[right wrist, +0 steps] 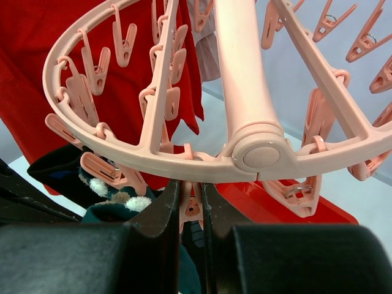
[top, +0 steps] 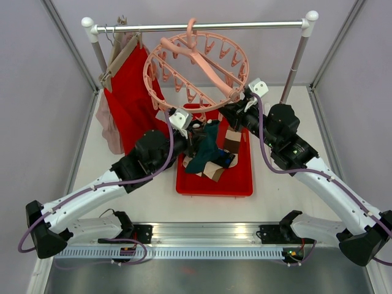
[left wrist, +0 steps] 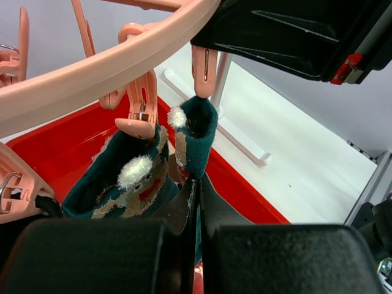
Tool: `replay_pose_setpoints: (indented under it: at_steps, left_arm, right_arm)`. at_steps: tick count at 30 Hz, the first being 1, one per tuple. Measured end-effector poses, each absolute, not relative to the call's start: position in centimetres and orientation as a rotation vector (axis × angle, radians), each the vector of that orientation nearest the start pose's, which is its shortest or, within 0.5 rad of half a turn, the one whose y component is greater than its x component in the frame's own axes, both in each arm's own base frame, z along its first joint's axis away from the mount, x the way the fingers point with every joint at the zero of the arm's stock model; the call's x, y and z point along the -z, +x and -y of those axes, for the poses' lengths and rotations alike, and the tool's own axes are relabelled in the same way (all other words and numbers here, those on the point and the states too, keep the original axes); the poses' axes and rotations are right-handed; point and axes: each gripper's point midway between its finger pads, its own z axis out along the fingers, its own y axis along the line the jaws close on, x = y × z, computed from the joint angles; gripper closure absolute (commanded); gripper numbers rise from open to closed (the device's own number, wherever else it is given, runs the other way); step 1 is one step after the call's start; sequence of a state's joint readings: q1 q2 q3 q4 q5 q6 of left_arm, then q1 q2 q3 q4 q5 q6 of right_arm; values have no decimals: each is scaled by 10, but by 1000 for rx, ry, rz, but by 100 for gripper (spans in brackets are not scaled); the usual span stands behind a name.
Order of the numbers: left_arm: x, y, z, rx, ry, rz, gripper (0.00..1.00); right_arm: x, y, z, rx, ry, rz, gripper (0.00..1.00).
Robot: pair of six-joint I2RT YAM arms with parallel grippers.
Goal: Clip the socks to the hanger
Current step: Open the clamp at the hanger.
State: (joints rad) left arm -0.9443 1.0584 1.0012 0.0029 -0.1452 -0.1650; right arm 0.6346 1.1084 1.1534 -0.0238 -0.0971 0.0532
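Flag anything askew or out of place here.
The pink ring hanger hangs tilted rather than level, its near rim dipping where the right gripper is shut on a clip peg. Nothing looks spilled or damaged.

Teal sock [left wrist: 197, 138], red-white figures; pale-pink hanger [left wrist: 92, 73]; red tray [top: 211, 187].

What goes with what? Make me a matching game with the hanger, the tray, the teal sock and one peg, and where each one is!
Things:
1 hanger
2 tray
3 teal sock
4 peg

Places:
A between the right fingers
B on the table
C on the rail
D in the left fingers

Pairs: 1-C, 2-B, 3-D, 4-A
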Motion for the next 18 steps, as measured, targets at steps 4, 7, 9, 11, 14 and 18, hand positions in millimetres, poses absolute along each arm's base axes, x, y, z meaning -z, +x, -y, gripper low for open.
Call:
replay_pose_setpoints:
  at_steps: [4,7,9,11,14,18]
  left_arm:
    - [-334,241,304,737,537,-1590,98]
    - [-332,241,306,742,544,-1590,98]
    - [-332,241,307,743,543,-1588,98]
    - [-334,242,308,745,540,-1583,98]
    - [-333,243,309,745,540,-1583,98]
    - [-330,245,312,743,542,-1588,98]
  right_arm:
    - [-387,305,-248,-617,-528,-1493,100]
    - [-387,305,-248,-618,-527,-1497,100]
    - [-386,305,-248,-618,-528,-1500,100]
    - [-385,305,-248,-617,-528,-1503,100]
    - [-385,305,-248,-617,-529,-1504,100]
    - [-384,305,-248,-616,-530,-1509,100]
